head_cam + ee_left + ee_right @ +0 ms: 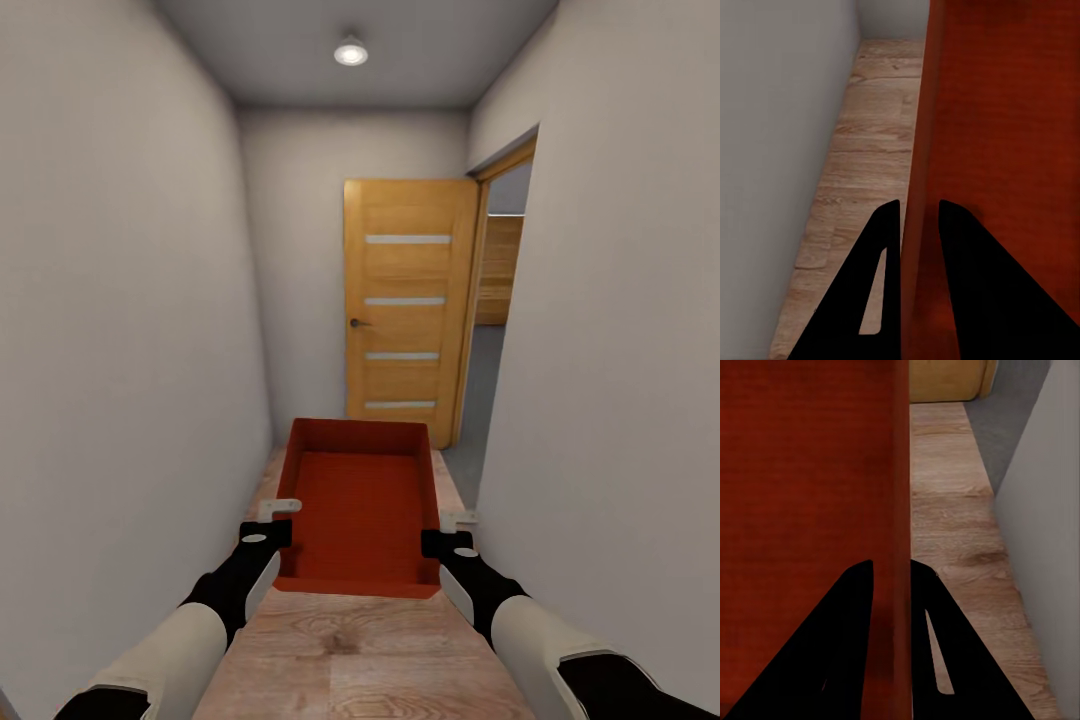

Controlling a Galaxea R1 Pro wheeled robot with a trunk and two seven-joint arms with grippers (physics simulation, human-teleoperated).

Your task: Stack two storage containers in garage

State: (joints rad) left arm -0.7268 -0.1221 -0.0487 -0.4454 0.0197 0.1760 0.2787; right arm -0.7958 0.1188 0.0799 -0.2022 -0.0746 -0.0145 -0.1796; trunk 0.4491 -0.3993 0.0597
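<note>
corridor walls (120, 330): plain pale walls close in on both sides of the head view, leaving a narrow lane; my worry is that the carried box or an elbow scrapes one if the base drifts off centre.
wood plank floor (350, 650): light planks run up the middle of the frame toward the far end; near the right doorway they give way to a grey floor (480, 400).
wooden door (408, 305): a slatted orange-brown door stands at the centre of the frame, swung open against the far wall, with the opening at centre right; turning through that gap with a wide load looks like the tightest risk, since a box corner could catch the door frame (480, 300).
storage container (360, 505): one orange-red open box hangs low in the centre of the head view, above the planks, long axis pointing away from the robot, empty inside.
grip risk: each hold is only on a thin side wall, so a jolt or uneven arm motion could let the box twist or slip out.
left gripper (919, 225): its dark fingers straddle the box's left wall, one inside and one outside, pinching it at the near end.
right gripper (892, 581): the same on the right wall, fingers pressed against both faces of the thin wall.
ceiling light (350, 52): small round lamp at top centre.
</note>
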